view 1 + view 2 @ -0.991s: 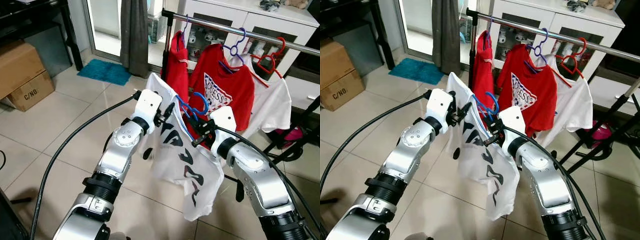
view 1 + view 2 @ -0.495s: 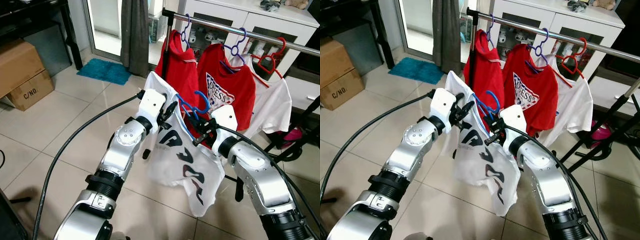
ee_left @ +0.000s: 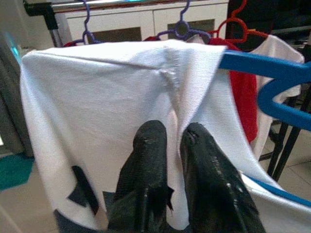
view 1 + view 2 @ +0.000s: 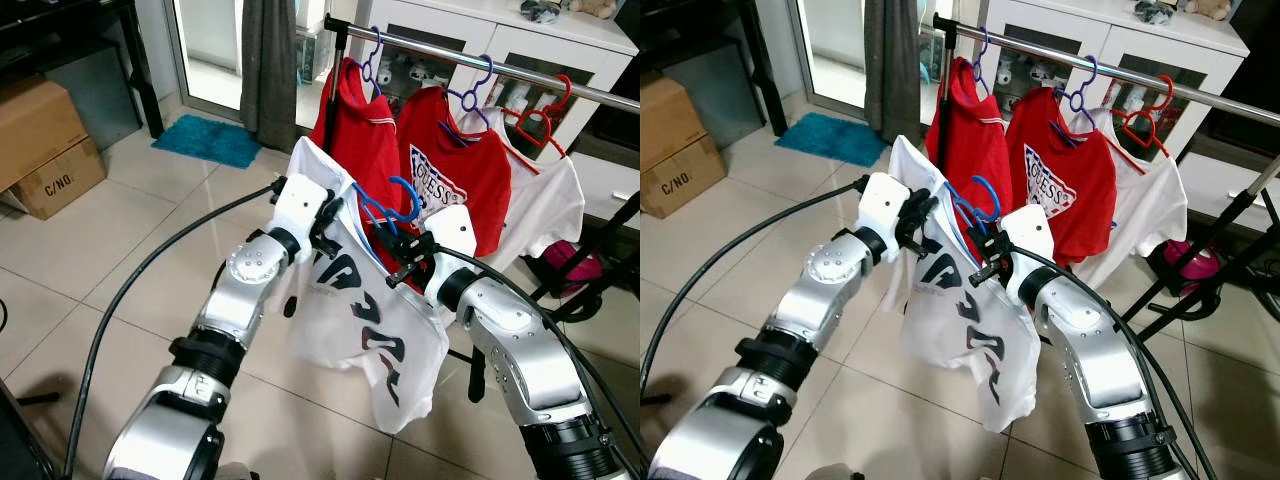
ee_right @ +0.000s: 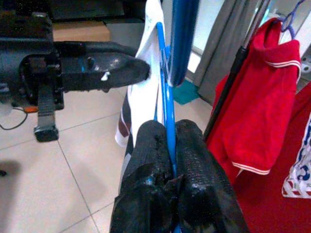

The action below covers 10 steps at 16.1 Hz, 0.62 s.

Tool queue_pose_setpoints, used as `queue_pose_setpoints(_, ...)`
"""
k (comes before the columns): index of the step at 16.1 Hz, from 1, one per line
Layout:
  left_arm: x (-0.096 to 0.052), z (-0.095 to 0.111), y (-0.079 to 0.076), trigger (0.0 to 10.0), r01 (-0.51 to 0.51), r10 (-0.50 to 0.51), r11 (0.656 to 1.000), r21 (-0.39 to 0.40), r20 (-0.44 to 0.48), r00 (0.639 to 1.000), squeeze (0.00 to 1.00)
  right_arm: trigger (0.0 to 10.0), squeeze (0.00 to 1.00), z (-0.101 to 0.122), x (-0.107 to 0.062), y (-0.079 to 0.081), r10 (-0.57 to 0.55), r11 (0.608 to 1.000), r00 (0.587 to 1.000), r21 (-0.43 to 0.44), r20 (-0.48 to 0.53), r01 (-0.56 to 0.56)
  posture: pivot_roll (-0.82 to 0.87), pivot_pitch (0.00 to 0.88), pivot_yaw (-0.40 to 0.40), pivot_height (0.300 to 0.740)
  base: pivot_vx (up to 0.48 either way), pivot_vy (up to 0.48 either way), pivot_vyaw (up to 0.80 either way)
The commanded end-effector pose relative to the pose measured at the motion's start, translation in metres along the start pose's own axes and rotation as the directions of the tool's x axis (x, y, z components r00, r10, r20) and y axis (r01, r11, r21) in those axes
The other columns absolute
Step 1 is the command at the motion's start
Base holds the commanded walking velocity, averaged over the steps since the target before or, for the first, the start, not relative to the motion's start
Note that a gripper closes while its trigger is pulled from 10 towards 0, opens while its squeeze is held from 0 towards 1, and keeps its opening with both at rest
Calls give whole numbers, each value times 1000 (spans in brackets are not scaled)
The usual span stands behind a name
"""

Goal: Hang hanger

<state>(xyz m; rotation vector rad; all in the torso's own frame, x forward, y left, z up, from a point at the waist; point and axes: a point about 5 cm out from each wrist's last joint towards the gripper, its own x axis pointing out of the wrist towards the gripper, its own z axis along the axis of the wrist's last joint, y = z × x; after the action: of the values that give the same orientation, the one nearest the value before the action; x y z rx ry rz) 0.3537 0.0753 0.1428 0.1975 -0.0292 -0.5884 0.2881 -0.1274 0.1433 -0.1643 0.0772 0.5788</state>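
The blue hanger (image 5: 166, 111) is pinched by the right tool (image 5: 167, 141). The white T-shirt (image 3: 107, 102) on it is pinched at its shoulder by the left tool (image 3: 171, 138), near the clothes rail (image 4: 470, 48).

pale glossy floor tiles (image 4: 90, 260) run throughout. far left, a cardboard box (image 4: 45, 150) sits beside a teal mat (image 4: 208, 140) by a bright glass door and grey curtain (image 4: 268, 60). white cabinets (image 4: 520, 50) stand at the far right.
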Motion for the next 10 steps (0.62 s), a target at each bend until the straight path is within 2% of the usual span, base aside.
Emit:
queue_pose_setpoints(1,4,8,1,0,8,-8,1000,1,28,1000,0,0,0,7,-1,-5,-13,1000,999,-9,42,13,-19,0,-105,740,0,0,0)
queue_pose_setpoints(5,7,11,3,0,18,-18,1000,6,34,999,0,0,0,7,-3,-3,9,1000,999,-11,42,-9,-27,0,-98,740,0,0,0)
queue_pose_setpoints(10,5,9,8,0,-18,19,1000,-11,36,999,0,0,0,4,-5,-3,9,1000,1000,-18,28,-9,-24,0,-101,740,0,0,0)
